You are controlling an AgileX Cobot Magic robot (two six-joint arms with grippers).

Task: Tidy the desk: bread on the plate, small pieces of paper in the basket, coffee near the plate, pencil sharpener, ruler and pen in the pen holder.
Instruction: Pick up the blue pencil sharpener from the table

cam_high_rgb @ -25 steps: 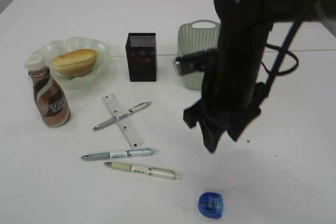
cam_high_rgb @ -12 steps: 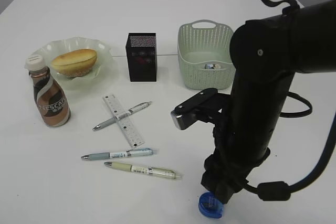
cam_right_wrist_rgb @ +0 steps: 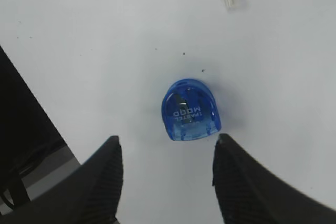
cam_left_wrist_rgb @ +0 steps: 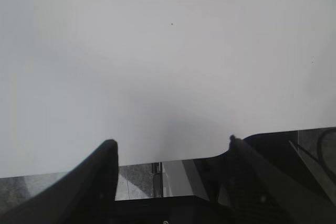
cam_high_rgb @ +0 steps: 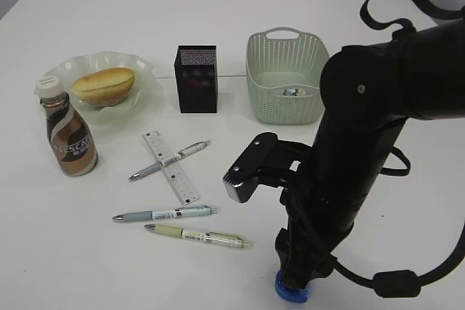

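Right claw [cam_right_wrist_rgb: 165,174]: spread wide, grasping nothing; low over the near table edge, with the sharpener lying on the table just ahead of the two black fingers [cam_right_wrist_rgb: 102,182].
Pencil sharpener: small translucent blue plastic pencil sharpener [cam_right_wrist_rgb: 190,110], white lettering on top, mirrored and too small to read surely; in the exterior view only its blue edge [cam_high_rgb: 290,292] shows under the arm.
Left claw [cam_left_wrist_rgb: 170,153]: released, holding nothing, over bare white table [cam_left_wrist_rgb: 157,51] at its edge.
Pens: a beige click pen [cam_high_rgb: 197,236] nearest, a grey-and-white pen [cam_high_rgb: 163,213] just behind it, a silver pen [cam_high_rgb: 169,160] lying across the ruler.
Ruler: clear plastic ruler [cam_high_rgb: 170,166], flat, printed scale along it.
Coffee: brown bottle with white cap [cam_high_rgb: 69,136], label reading "NESCAFE", upright beside the plate.
Bread: golden oval bun [cam_high_rgb: 103,85] on the pale green wavy glass plate [cam_high_rgb: 142,70].
Pen holder: black square box [cam_high_rgb: 196,79], upright, between plate and basket.
Basket: pale green woven plastic basket [cam_high_rgb: 272,99], a small crumpled scrap [cam_high_rgb: 292,91] inside.
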